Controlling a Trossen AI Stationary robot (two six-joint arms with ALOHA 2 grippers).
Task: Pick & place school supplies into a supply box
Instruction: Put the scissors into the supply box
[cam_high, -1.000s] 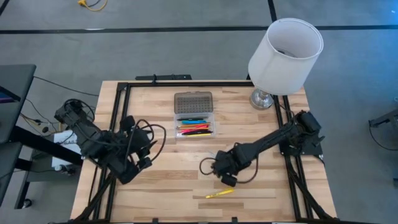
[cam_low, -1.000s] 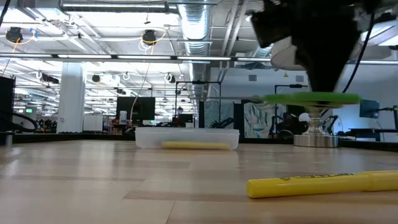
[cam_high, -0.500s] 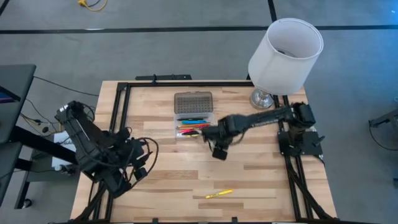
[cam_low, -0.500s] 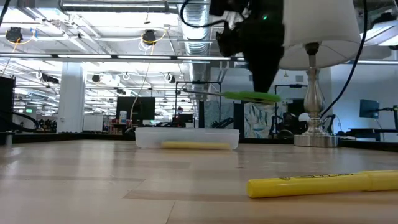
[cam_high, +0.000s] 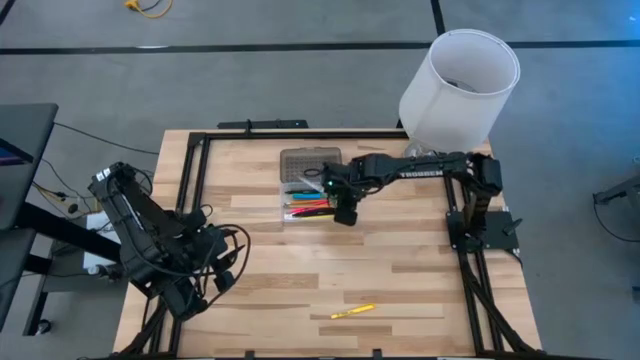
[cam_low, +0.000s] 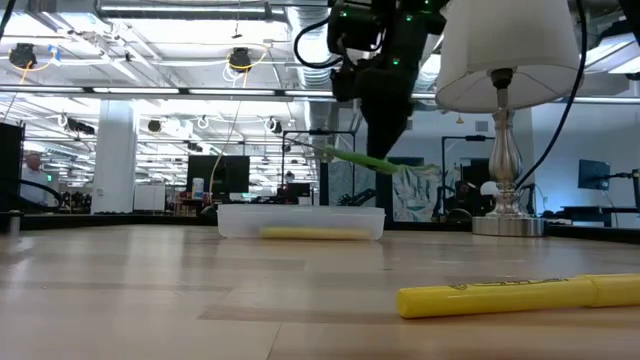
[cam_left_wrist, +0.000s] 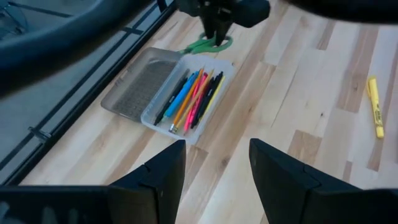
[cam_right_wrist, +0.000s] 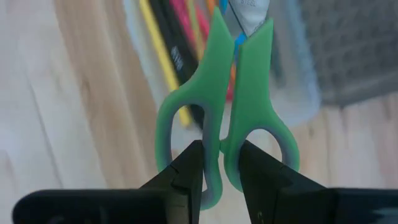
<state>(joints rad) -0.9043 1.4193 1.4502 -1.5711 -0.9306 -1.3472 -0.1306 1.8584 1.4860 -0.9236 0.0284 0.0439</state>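
The green scissors (cam_right_wrist: 221, 118) now hang over the open pencil case (cam_high: 313, 198) near the table's far edge, carried there from beside the near-edge yellow marker (cam_high: 352, 312); release looks next. The right pincer (cam_high: 343, 205) clamps their handles. The left pincer (cam_left_wrist: 214, 165) waits open, near-left corner.

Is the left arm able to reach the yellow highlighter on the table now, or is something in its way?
Probably yes. The yellow highlighter lies alone on bare wood, and the left gripper is open and empty. The right gripper, holding the scissors, is away over the supply box.
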